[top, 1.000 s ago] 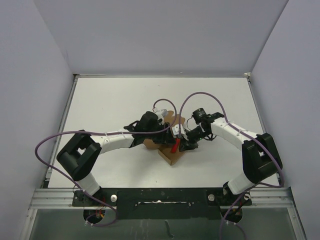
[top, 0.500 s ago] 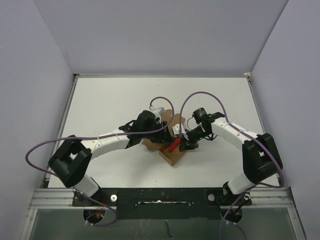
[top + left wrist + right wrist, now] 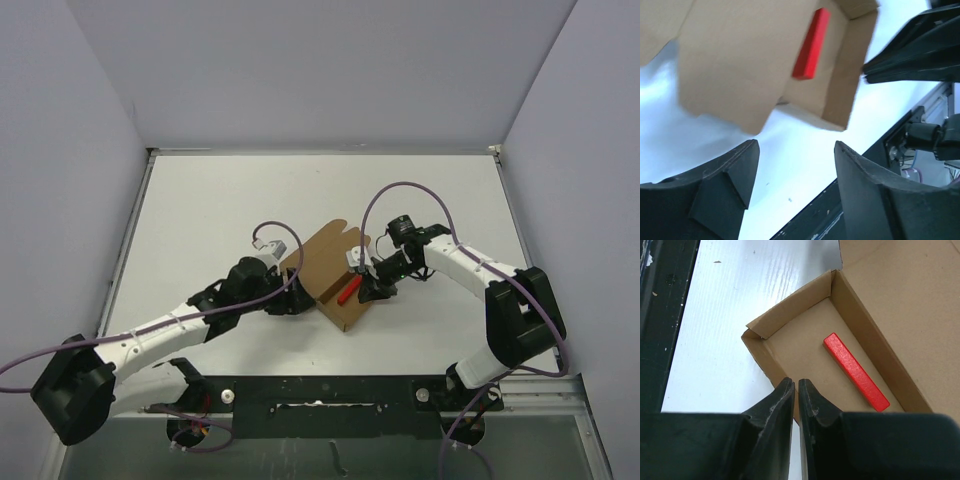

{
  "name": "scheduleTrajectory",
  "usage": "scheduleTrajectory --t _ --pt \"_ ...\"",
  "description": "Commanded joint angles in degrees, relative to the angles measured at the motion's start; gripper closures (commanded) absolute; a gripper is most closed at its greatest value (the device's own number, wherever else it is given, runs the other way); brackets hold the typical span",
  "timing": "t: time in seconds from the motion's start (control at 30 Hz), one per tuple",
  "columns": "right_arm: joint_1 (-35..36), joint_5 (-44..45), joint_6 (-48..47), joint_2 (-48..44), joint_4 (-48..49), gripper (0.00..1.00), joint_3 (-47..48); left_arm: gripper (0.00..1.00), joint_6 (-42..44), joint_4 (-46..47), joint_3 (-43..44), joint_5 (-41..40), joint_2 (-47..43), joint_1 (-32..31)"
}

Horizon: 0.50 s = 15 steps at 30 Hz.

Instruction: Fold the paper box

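Top view: the paper box lies open in the middle of the table, its lid flap raised on the left side, with a red block inside. The left gripper is just beside the box's left edge. The right gripper is at its right wall.

Left wrist: fingers spread, nothing between them — the box is beyond the tips, apart.

Right wrist: fingers pressed almost together, above the box's near wall — the block lies diagonally on the box floor.
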Motion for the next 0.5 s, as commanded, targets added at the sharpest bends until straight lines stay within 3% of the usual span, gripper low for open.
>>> scheduleTrajectory --t 0.0,0.17,0.27,0.37,0.47 --pt "-0.5 -3.0 0.6 -2.7 0.2 0.88 1.1 0.36 -4.3 4.5 -4.6 -1.5 -6.3 3.1" --pt "-0.9 -3.3 0.8 -3.0 0.2 0.88 1.3 0.27 -6.0 7.3 -7.3 4.0 -8.6 10.1" --pt "-1.3 -3.7 1.0 -3.4 0.2 0.88 1.3 0.14 -7.9 10.9 -8.7 7.2 -7.9 13.7" --pt "-1.5 -4.1 1.1 -3.7 0.2 0.88 1.3 0.07 -10.2 16.9 -10.3 10.2 -6.5 16.5" --pt "-1.7 -4.1 1.4 -3.8 0.1 0.88 1.5 0.06 -11.5 20.1 -10.8 10.8 -4.7 17.1"
